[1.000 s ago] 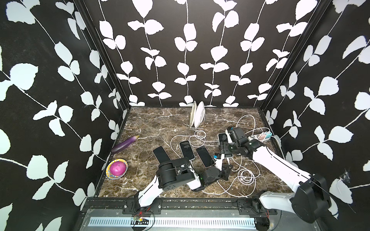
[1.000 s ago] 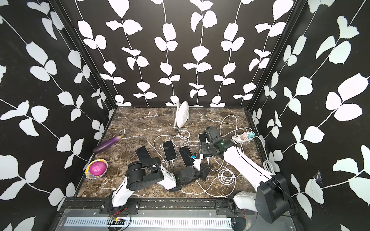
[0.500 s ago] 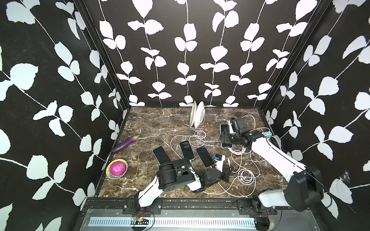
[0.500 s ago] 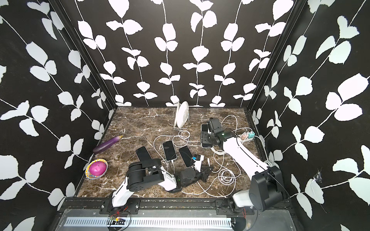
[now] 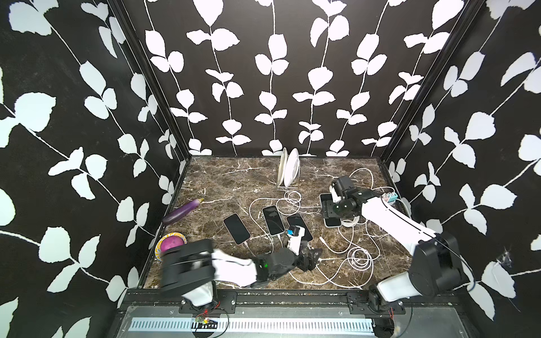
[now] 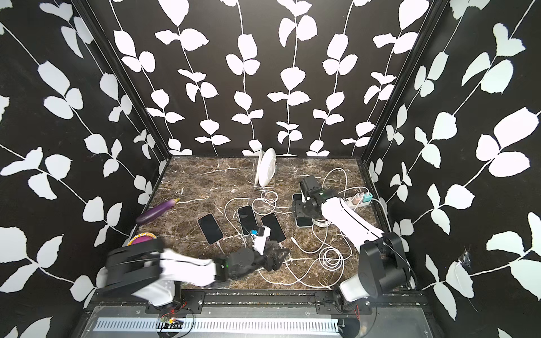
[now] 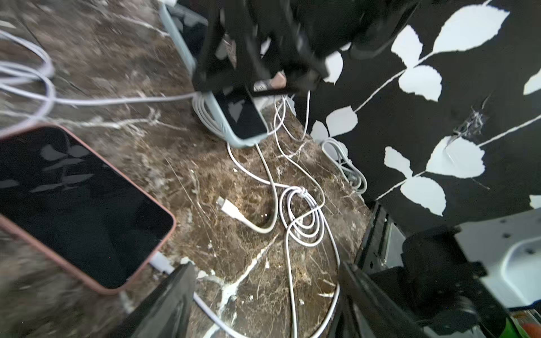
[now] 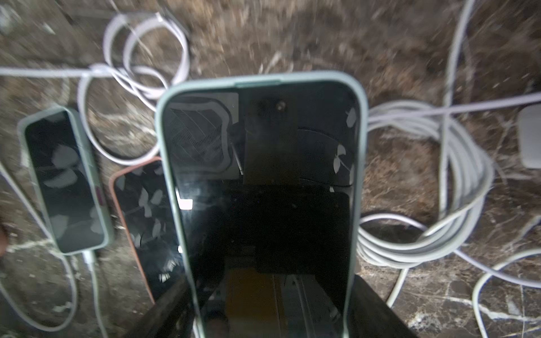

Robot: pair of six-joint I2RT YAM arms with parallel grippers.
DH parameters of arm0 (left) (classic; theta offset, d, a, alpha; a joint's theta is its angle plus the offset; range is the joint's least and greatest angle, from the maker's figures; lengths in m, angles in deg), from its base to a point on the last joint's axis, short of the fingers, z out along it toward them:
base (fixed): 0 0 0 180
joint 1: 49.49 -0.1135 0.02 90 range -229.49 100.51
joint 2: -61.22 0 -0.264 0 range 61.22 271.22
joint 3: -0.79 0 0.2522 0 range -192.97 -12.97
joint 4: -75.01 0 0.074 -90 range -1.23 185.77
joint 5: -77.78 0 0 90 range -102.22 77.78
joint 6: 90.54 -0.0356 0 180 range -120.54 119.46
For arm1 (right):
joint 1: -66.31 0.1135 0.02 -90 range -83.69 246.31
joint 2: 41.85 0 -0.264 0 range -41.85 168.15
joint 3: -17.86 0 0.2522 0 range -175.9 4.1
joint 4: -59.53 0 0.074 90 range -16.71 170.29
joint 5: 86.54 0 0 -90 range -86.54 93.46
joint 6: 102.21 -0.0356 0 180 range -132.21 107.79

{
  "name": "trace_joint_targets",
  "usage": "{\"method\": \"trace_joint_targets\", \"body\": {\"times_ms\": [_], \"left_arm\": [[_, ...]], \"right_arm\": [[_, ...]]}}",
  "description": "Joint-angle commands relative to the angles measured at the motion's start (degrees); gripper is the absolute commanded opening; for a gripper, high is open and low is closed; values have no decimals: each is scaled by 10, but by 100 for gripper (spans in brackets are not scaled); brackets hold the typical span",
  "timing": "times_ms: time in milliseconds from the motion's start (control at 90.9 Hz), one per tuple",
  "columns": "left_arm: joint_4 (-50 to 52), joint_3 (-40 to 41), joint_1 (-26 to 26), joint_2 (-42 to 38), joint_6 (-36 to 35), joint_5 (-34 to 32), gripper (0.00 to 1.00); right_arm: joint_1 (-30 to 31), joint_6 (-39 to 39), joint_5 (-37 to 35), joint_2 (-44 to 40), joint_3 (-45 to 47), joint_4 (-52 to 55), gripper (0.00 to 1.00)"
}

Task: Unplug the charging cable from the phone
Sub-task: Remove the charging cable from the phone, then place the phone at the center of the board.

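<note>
The brown marble counter (image 5: 228, 187) was the biggest thing. The right arm (image 5: 389, 216) reached over its far right part. The right jaws were clamped on the two long sides of the phone (image 8: 263, 175), which had a pale green case and a dark screen. That phone (image 5: 332, 221) was just beside a thick bundle of white cable (image 8: 439, 181). I could not tell if it touched the counter, or if anything was plugged into its end.

The left arm (image 5: 231, 267) lay low along the front edge and looked blurry. The left jaws were wide apart and held nothing.

Two white plates (image 5: 289, 171) stood on their edges at the back. A purple eggplant (image 5: 183, 210) lay near the left wall. A yellow bowl (image 5: 171, 244) sat in front of it, partly hidden by the left arm.

Three more phones lay in a row in the middle. The one nearest the left jaws had a pink case (image 7: 79, 204). A thin white cord (image 7: 159, 263) was plugged into it and ran between the open jaws.

The white charging cable (image 7: 248, 224) lay on the counter beside a small coil (image 7: 301, 213). Its loose plug (image 7: 227, 206) lay bare on the marble, between the left jaws and the held phone, touching neither.
</note>
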Motion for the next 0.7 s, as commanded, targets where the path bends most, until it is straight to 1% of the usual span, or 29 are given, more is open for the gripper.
{"method": "trace_joint_targets", "body": {"times_ms": [0,77,121,176,253,374,495,594,693], "left_arm": [[340,-70,-8,-88,-23,-104,83],[458,-107,-42,-111,3,-109,79],[489,-114,-65,-121,25,-94,78],[474,-106,-82,-136,23,-73,77],[462,-107,-86,-149,9,-74,78],[498,-131,-88,-144,-1,-87,75],[537,-139,-92,-136,18,-102,74],[552,-135,-105,-131,37,-88,73],[553,-133,-110,-124,46,-81,72]], "right_arm": [[18,12,5,12,-15,25,0],[25,10,-15,27,-16,42,0],[25,13,-32,35,-15,47,0],[25,17,-46,44,-13,40,0],[25,18,-31,68,-14,29,0],[36,13,-15,96,-16,26,0],[55,9,-18,104,-2,28,0],[57,10,-24,113,6,28,0],[56,15,-30,132,-6,32,0]]}}
